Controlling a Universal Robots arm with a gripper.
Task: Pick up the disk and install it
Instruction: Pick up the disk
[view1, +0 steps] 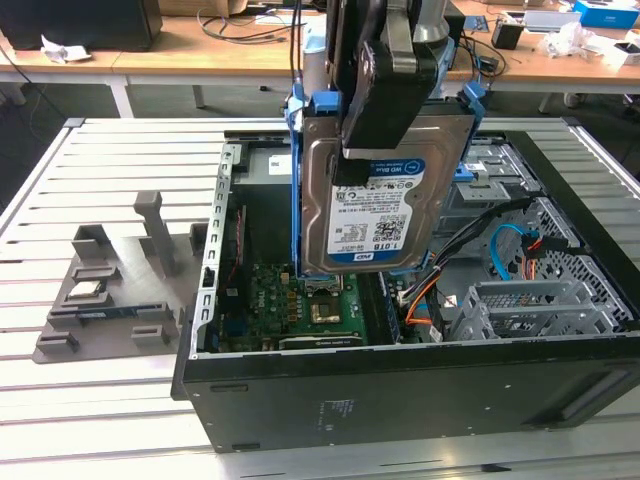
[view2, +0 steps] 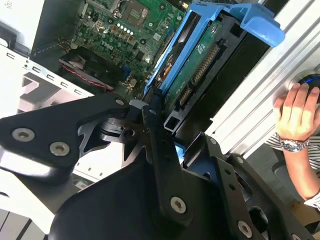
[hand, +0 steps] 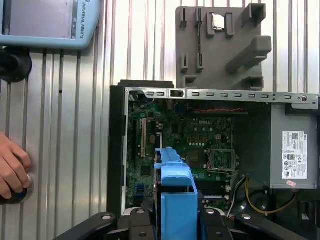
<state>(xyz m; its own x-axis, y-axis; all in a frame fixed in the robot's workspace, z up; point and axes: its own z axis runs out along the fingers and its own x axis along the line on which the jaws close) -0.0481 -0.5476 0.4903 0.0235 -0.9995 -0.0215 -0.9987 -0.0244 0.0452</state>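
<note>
My tool (view1: 352, 150) is clamped on the disk (view1: 375, 215), holding it upright on edge, label side facing the exterior camera, over the open computer case (view1: 400, 390) and its motherboard (view1: 290, 290). In the exterior view a grey fixture (view1: 110, 290) lies on the slatted surface (view1: 100, 400) at nine o'clock from the case. A person's hand (hand: 12, 167) rests on that surface in the first wrist view.
</note>
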